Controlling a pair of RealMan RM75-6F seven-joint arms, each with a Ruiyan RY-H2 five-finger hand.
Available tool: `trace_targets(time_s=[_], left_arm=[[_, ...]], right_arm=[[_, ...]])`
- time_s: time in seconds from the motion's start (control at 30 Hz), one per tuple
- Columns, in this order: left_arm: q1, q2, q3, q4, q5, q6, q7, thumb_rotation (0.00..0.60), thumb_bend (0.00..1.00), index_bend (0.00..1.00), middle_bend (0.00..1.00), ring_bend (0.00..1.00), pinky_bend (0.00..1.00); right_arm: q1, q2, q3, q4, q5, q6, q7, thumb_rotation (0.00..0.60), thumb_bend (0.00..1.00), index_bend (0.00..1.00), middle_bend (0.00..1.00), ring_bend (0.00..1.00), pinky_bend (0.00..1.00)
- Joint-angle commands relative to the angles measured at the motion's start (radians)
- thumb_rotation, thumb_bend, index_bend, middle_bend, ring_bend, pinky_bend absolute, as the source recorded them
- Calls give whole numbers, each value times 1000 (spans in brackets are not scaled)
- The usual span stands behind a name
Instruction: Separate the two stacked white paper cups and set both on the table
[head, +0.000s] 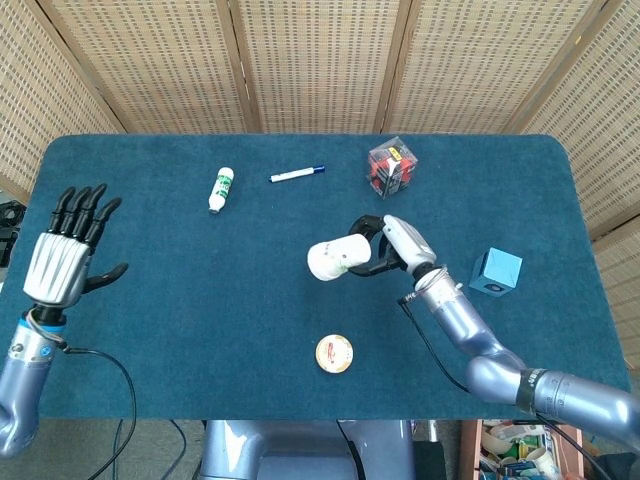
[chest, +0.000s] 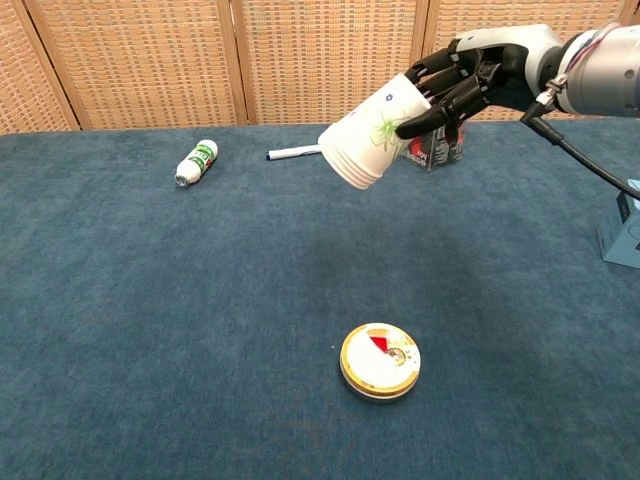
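The stacked white paper cups (head: 334, 258) (chest: 367, 137), printed with a green plant, hang tilted in the air above the table's middle, rims pointing left and down. My right hand (head: 392, 244) (chest: 462, 80) grips them around the closed end. My left hand (head: 68, 250) is raised over the table's left edge, fingers spread, holding nothing; the chest view does not show it.
A round gold-rimmed tin (head: 334, 353) (chest: 379, 361) lies near the front. At the back are a small white bottle (head: 220, 189) (chest: 196, 163), a blue-capped marker (head: 297, 174) (chest: 291, 153) and a clear box of red items (head: 392, 167). A blue cube (head: 497, 272) sits right.
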Motion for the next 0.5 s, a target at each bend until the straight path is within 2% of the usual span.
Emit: trace_targets(time_s=[0.03, 0.27, 0.5], left_arm=[[-57, -61, -13, 48, 25, -10, 4, 600, 65, 161, 0, 0, 0], [-134, -194, -27, 125, 32, -7, 20, 600, 65, 314, 0, 0, 0], [-207, -380, -37, 254, 6, -7, -1, 600, 65, 392, 0, 0, 0]], right_arm=[[19, -29, 24, 32, 64, -34, 39, 600, 472, 535, 579, 456, 644], [57, -70, 50, 51, 184, -64, 93, 600, 492, 535, 579, 456, 644], [80, -81, 58, 35, 272, -65, 120, 600, 512, 535, 580, 456, 644]])
